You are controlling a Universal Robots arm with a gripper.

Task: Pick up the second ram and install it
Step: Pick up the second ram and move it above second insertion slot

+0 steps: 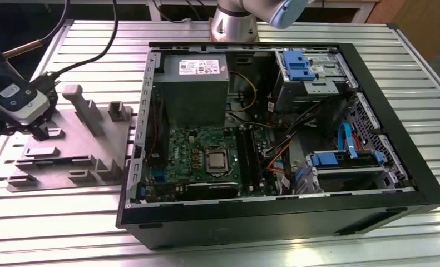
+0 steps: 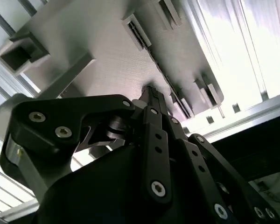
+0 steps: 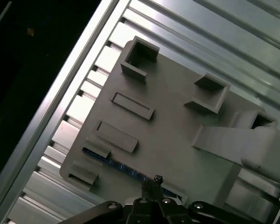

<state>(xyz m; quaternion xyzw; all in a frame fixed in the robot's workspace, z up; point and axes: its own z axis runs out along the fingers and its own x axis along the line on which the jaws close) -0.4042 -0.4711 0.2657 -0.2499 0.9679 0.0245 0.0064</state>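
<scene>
First wrist view shows the gripper [image 3: 156,181] closed on nothing above the second ram [image 3: 114,163]. The stick stands on edge in a slot near the rim of the grey fixture plate [image 3: 177,130], evidently so its long edge is offered for a pinch. It is not yet out of that slot; in the exterior view the computer case [image 1: 398,183] lies open-side-up on the desk [image 1: 57,222] beside the plate, motherboard [image 1: 212,158] exposed from above.

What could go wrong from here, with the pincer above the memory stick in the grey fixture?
The second ram seems to stand on edge between the grey fixture's blocks; if the pincer pulls askew, it might jam. Loose cables beside the motherboard sockets could snag it later.
</scene>
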